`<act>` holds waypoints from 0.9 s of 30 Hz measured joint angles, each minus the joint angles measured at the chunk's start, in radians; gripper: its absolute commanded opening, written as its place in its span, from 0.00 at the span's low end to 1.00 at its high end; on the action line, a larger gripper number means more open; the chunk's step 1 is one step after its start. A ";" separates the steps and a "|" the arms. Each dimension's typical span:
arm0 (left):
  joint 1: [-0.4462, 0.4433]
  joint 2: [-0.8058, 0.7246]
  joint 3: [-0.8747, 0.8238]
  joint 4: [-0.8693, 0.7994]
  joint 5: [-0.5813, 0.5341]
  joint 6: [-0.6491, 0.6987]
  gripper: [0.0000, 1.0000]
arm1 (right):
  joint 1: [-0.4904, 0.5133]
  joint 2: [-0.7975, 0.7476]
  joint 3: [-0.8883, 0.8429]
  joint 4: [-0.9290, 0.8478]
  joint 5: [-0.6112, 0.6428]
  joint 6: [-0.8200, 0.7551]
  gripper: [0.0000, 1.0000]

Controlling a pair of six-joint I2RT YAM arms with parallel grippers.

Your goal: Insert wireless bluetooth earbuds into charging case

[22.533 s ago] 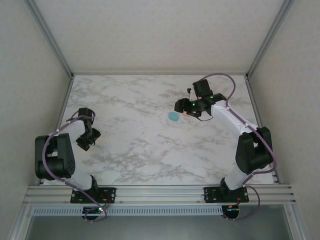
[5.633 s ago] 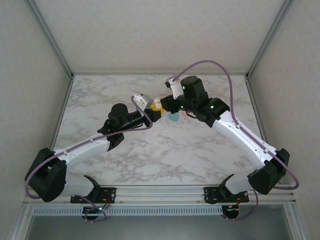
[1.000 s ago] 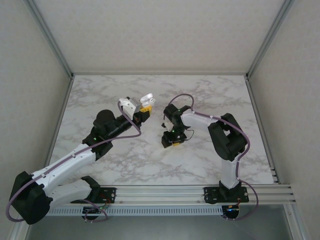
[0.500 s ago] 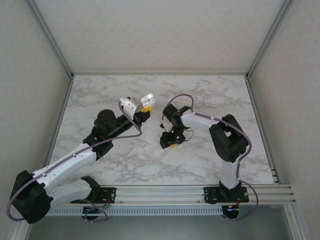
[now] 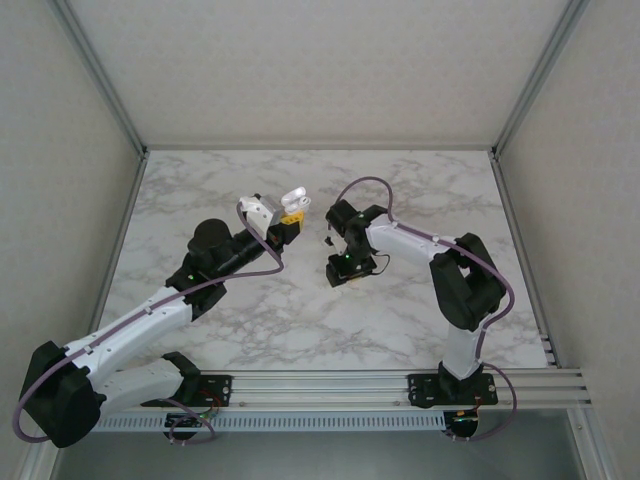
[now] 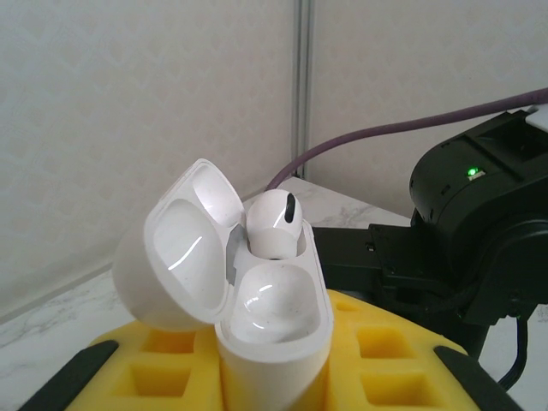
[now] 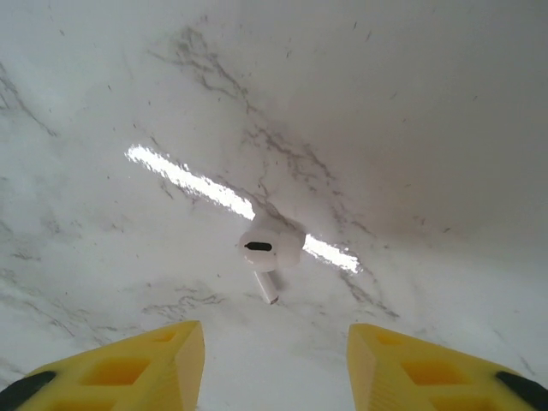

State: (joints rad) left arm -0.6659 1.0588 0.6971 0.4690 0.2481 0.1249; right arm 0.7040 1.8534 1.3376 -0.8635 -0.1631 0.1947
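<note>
Earbuds are in two places. One white earbud (image 6: 274, 224) sits in the far cup of the white charging case (image 6: 265, 342), at 12 o'clock of the shiny cup next to it, and its round top sticks up. The lid (image 6: 180, 248) is flipped open and leans to 10 o'clock. The left gripper (image 5: 287, 222) is squeezed tight on the charging case and holds it up above the marble table (image 5: 250, 330), with its yellow fingers (image 6: 163, 381) pressing on both sides. The other white earbud (image 7: 269, 250) lies flat on the table, and its little stem points to 5 o'clock. The right gripper (image 7: 274, 364) hangs low over it with its own yellow fingers (image 7: 128, 368) spread apart, and it has hold of nothing. This loose earbud is at 12 o'clock of the gap and touches neither finger. Seen from above, the right gripper is at 4 o'clock of the left one, near but apart.
</note>
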 measured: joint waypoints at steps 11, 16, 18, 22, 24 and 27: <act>0.000 -0.040 -0.008 -0.002 -0.024 0.007 0.00 | 0.003 0.056 0.062 -0.029 0.014 -0.013 0.48; 0.000 -0.040 -0.008 -0.003 -0.026 0.007 0.00 | 0.014 0.079 0.081 -0.043 0.030 -0.021 0.49; 0.000 -0.040 -0.008 -0.003 -0.026 0.007 0.00 | 0.019 0.089 0.089 -0.045 0.037 -0.024 0.49; 0.000 -0.040 -0.008 -0.003 -0.026 0.007 0.00 | 0.026 0.116 0.102 -0.050 0.044 -0.025 0.48; 0.000 -0.040 -0.008 -0.003 -0.026 0.007 0.00 | 0.027 0.126 0.106 -0.051 0.049 -0.026 0.46; 0.000 -0.040 -0.008 -0.003 -0.026 0.007 0.00 | 0.028 0.147 0.121 -0.058 0.059 -0.027 0.46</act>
State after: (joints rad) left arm -0.6659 1.0187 0.6895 0.4660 0.2222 0.1322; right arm 0.7322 2.0006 1.4582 -0.9211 -0.1040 0.1677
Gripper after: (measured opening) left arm 0.211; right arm 0.463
